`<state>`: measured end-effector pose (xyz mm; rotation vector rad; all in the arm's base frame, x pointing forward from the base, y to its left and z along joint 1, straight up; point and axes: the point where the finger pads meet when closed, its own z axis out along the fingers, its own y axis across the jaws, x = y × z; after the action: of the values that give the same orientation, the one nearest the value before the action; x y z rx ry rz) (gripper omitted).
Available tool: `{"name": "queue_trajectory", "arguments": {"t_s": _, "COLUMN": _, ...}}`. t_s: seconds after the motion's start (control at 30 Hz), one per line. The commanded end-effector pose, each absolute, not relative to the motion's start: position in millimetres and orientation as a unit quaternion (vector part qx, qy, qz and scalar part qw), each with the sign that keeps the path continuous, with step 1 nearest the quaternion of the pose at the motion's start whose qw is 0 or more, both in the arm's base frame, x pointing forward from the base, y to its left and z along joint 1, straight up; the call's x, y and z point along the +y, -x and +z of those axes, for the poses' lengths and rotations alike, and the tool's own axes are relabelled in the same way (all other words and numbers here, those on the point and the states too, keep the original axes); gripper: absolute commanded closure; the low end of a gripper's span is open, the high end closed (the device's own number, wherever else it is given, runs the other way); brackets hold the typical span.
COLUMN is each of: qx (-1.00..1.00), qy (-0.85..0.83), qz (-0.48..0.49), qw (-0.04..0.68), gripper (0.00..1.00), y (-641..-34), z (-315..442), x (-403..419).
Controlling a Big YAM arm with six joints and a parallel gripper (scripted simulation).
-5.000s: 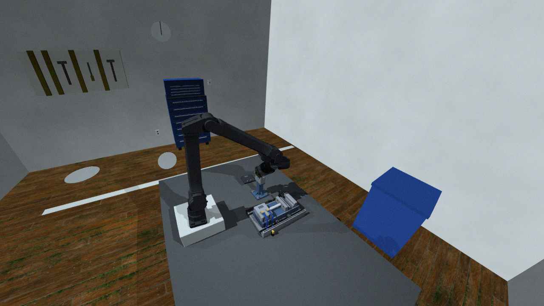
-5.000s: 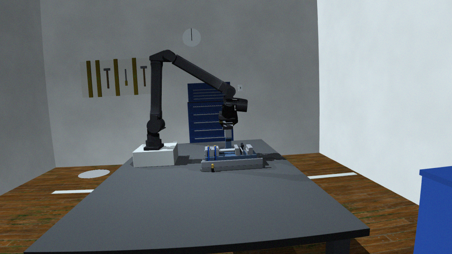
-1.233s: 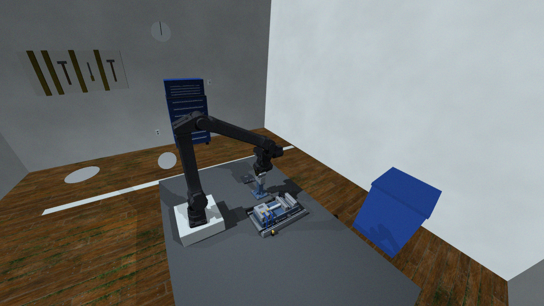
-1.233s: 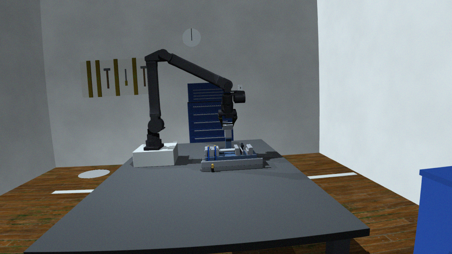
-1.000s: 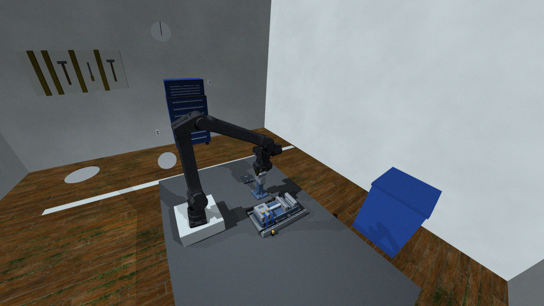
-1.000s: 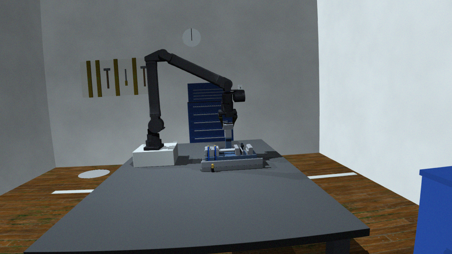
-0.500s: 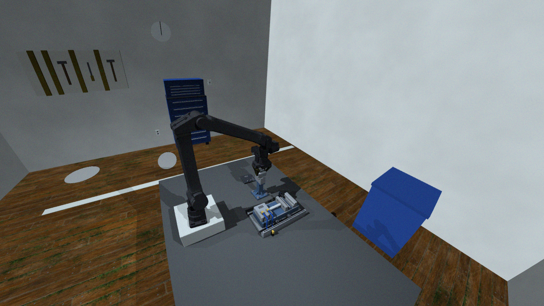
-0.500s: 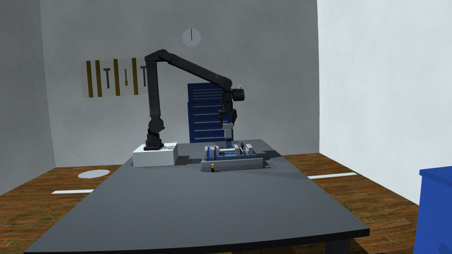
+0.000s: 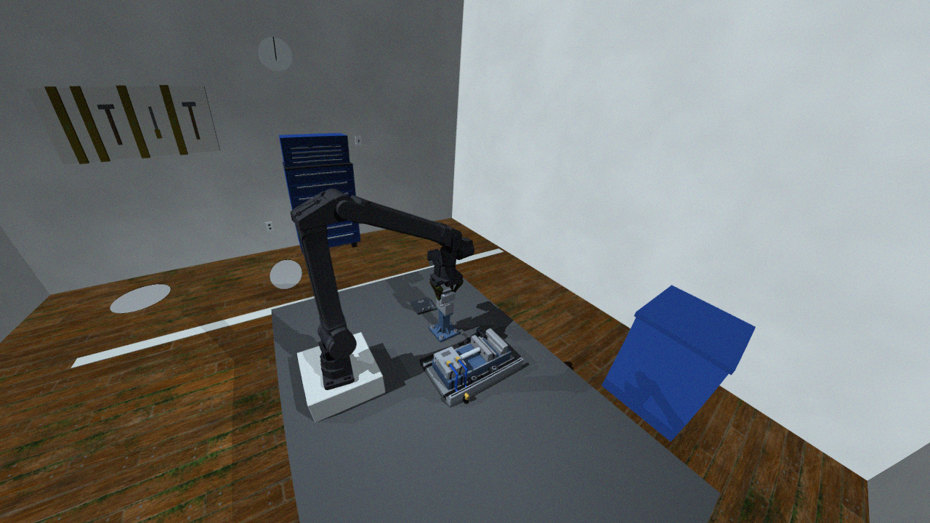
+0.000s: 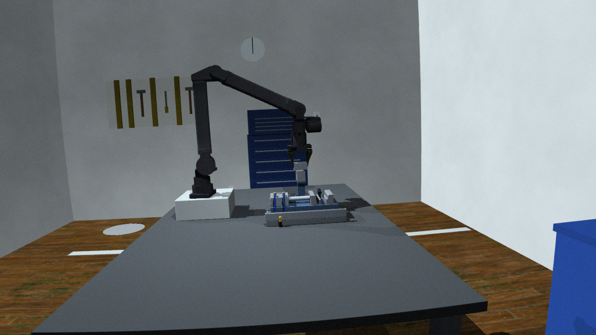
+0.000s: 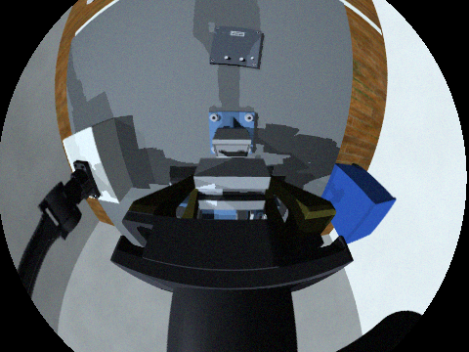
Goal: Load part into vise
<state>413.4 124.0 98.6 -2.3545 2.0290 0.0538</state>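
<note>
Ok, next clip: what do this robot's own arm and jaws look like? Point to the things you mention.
One matte black arm [image 9: 397, 218] [image 10: 260, 92], with long, boxy links and rounded joint housings. The jaws [image 9: 446, 293] [image 10: 300, 162] [image 11: 233, 193] are dark, tapered fingers with olive-yellow faces. No sleeve shows; markings are too small to tell.

- The gripper [image 9: 446, 294] [image 10: 300, 163] [image 11: 232, 177] has been turned from a slant to point straight down.
- The arm's elbow [image 9: 333, 201] [image 10: 214, 72] has been drawn back.
- The wrist [image 9: 448, 250] [image 10: 299, 124] has been raised slightly.
</note>
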Motion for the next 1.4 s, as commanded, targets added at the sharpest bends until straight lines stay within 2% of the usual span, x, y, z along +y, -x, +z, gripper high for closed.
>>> {"name": "queue_trajectory", "arguments": {"t_s": 0.0, "qx": 0.653, "qy": 0.757, "qz": 0.005, "qw": 0.025, "gripper": 1.0, "y": -430.5, "z": 113.5, "x": 137.0}}
{"name": "queue_trajectory", "arguments": {"t_s": 1.37, "qx": 0.652, "qy": 0.758, "qz": -0.01, "qw": 0.014, "gripper": 1.0, "y": -430.2, "z": 114.3, "x": 137.6}}
